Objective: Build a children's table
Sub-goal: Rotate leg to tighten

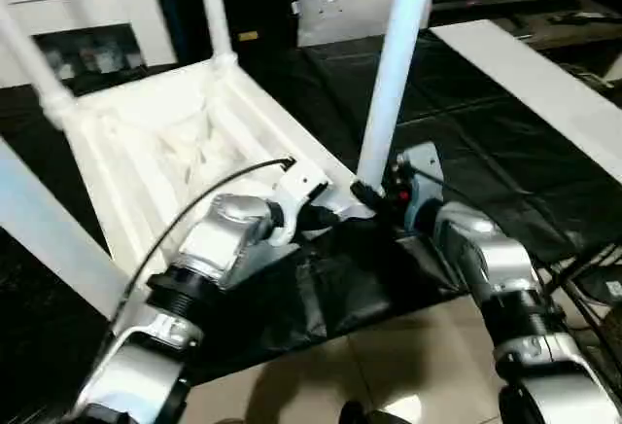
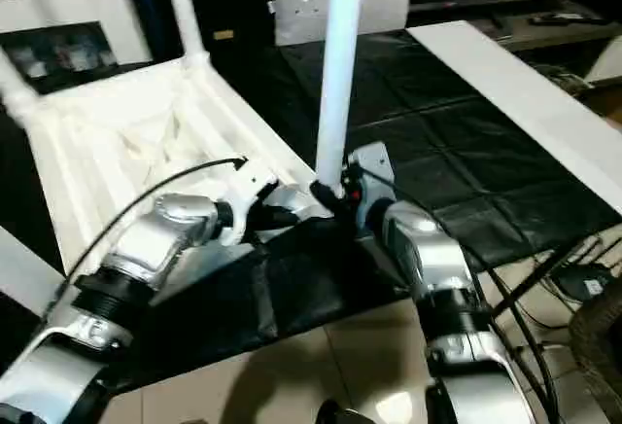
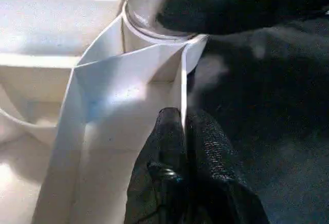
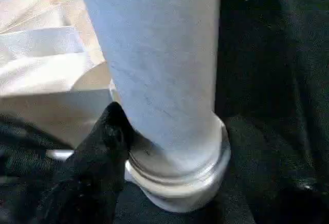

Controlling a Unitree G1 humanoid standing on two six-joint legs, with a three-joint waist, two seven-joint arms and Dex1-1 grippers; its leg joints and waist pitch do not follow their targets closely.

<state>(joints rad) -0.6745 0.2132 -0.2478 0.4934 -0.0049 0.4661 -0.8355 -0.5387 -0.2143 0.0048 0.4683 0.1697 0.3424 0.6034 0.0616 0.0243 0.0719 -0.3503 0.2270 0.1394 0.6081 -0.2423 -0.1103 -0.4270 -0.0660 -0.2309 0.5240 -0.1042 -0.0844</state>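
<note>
We log the children's table [image 1: 165, 142] lying upside down on the black cloth [image 2: 457, 142], near-corner leg [image 1: 394, 74] pointing up, left gripper [image 3: 182, 131] pinched on the rim, right gripper [image 4: 110, 131] part-open at the leg's base.

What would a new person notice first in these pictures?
First, the white table top lying upside down on the black cloth, with legs standing up from its corners. The nearest leg rises between the two arms, where the left gripper pinches the top's edge wall and the right gripper sits at the leg's base.
</note>
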